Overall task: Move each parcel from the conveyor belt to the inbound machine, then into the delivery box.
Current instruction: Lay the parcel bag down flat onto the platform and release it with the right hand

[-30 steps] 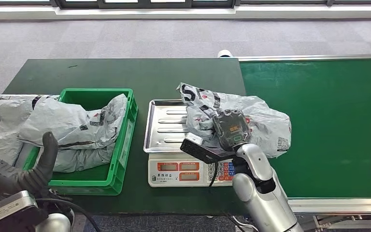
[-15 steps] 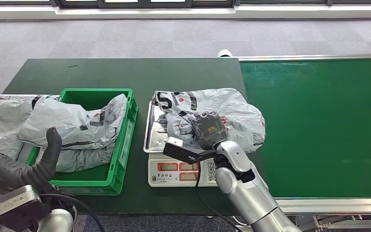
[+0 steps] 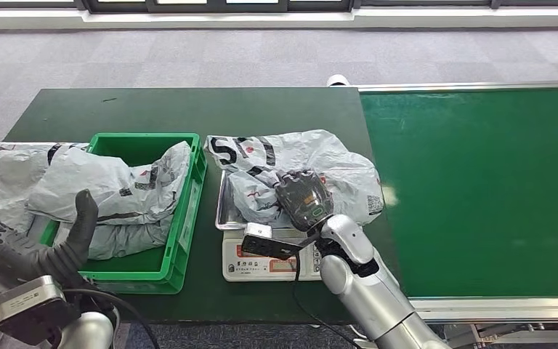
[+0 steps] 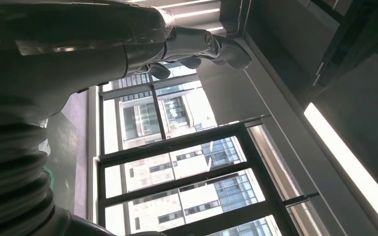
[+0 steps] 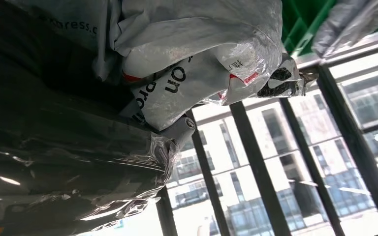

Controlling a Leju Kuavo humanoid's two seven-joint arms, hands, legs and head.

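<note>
While the right robot hand [image 3: 304,198] grips a white parcel [image 3: 298,163] lying over the scale [image 3: 265,256], the left robot hand [image 3: 40,251] hovers, fingers apart, holding nothing.
Dark green bench [image 3: 189,109] meets the green conveyor belt [image 3: 479,182]; grey carpet [image 3: 189,58] and windows lie beyond, with parcels in the green box [image 3: 182,225].

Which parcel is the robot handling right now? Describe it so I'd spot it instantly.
Find the weighing scale with the red displays, between the green crate and the green conveyor belt. The grey parcel lies over its steel tray, under the right hand. Unlike the bags at the crate, it shows big black letters.
</note>
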